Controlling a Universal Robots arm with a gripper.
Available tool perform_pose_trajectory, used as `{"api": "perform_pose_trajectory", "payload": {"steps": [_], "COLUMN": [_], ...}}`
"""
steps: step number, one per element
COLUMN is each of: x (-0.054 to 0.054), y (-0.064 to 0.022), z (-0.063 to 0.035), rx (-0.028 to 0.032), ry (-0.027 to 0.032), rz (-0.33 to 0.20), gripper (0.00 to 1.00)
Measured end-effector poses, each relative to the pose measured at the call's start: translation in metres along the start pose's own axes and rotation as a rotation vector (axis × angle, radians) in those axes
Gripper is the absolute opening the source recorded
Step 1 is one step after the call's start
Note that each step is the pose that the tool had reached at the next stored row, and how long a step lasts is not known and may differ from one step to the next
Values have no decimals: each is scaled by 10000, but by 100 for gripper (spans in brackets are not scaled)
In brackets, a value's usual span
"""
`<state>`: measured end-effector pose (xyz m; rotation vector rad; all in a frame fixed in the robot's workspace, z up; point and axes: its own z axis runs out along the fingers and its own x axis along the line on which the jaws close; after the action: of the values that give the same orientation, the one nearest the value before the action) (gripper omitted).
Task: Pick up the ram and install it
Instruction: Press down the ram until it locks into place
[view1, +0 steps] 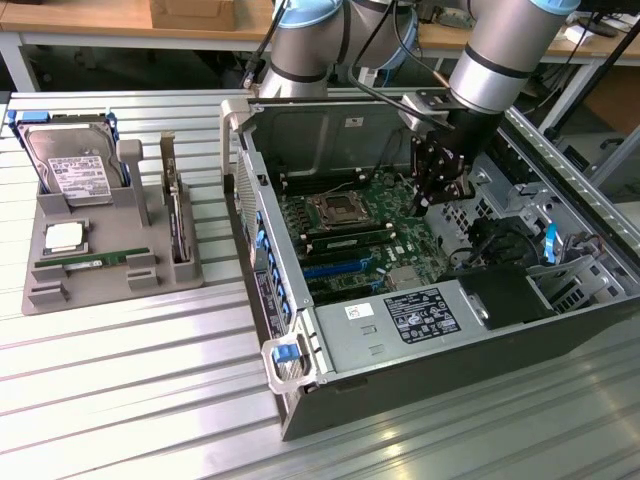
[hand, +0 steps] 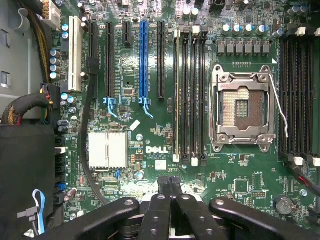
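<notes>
With my pincer (view1: 428, 200) pressed together and empty above the Dell motherboard (hand: 150, 150), I judged a square approach to the RAM stick (view1: 82, 262) in the grey parts tray (view1: 100, 285), well apart to the left of the computer case in the exterior view, mattered most.

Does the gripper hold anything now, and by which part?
Nothing is held. The gripper is shut and empty above the motherboard; the ram lies in the gray tray.

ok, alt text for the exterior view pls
The gripper hangs inside the open computer case, above the motherboard. The ram lies in the grey parts tray at the exterior view's left, beside a hard drive.
</notes>
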<state>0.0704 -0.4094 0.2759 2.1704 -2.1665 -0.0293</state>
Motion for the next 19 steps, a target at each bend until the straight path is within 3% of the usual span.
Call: {"api": "perform_pose_trajectory", "payload": {"steps": [12,19], "x": [0,0], "y": [0,0], "z": [0,3], "rx": [-1,-50], "ry": [-2,-55], "rz": [23,1272], "gripper": [11,11]}}
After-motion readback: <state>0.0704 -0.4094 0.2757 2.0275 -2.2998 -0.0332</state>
